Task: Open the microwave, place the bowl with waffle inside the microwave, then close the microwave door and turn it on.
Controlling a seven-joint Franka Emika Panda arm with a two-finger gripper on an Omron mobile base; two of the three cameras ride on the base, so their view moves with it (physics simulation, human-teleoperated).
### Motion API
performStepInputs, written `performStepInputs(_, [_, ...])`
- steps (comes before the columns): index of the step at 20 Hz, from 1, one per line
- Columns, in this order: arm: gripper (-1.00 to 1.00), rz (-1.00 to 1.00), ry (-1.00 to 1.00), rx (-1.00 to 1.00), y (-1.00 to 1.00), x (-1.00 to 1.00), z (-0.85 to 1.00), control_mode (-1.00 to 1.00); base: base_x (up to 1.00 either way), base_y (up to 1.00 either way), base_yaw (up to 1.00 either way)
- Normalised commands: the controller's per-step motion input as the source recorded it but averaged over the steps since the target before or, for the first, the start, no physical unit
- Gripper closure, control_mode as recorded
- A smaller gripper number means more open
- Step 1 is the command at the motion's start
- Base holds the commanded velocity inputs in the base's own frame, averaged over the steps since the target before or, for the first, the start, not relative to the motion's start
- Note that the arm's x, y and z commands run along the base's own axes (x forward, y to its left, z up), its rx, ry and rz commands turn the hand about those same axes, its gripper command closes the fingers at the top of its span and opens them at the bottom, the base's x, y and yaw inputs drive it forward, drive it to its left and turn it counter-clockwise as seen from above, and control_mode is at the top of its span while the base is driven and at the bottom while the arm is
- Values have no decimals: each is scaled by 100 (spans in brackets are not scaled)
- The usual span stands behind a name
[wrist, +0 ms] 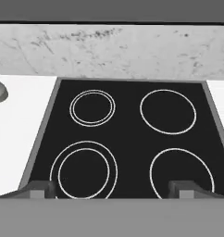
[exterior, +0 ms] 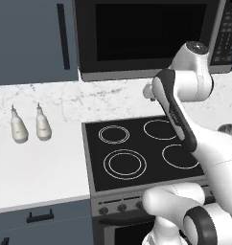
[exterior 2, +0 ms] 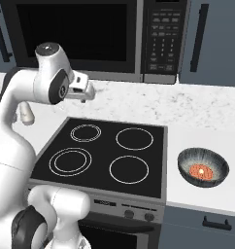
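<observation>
The microwave [exterior 2: 90, 39] hangs above the stovetop with its door [exterior 2: 66, 34] shut, the dark glass facing me, and its keypad [exterior 2: 163, 41] to the right of the door. On the counter to the right of the stove sits the dark grey ribbed bowl [exterior 2: 203, 167], holding an orange-brown waffle [exterior 2: 201, 171]. The bowl's rim [exterior: 229, 128] peeks out behind my arm in the left base view. My gripper [wrist: 112, 192] hovers above the stovetop, below the microwave and well left of the bowl. It is open, fingertips [wrist: 37, 190] wide apart with nothing between them.
The black stovetop [exterior 2: 105, 151] with several burner rings lies under the hand. Two pale bottles [exterior: 19, 127] [exterior: 43, 124] stand on the left counter. Blue-grey cabinets [exterior 2: 211, 39] flank the microwave. A marble backsplash [wrist: 109, 48] runs behind the stove.
</observation>
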Motion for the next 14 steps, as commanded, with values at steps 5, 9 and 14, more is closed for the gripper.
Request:
performStepInputs(5, [-100, 3, -35, 0, -61, -30, 35, -100, 0, 0, 0])
performStepInputs(9, [-100, 3, -41, 0, -67, -57, 44, -100, 0, 0, 0])
performStepInputs(14, [-100, 0, -28, 1, -80, -37, 66, -100, 0, 0, 0])
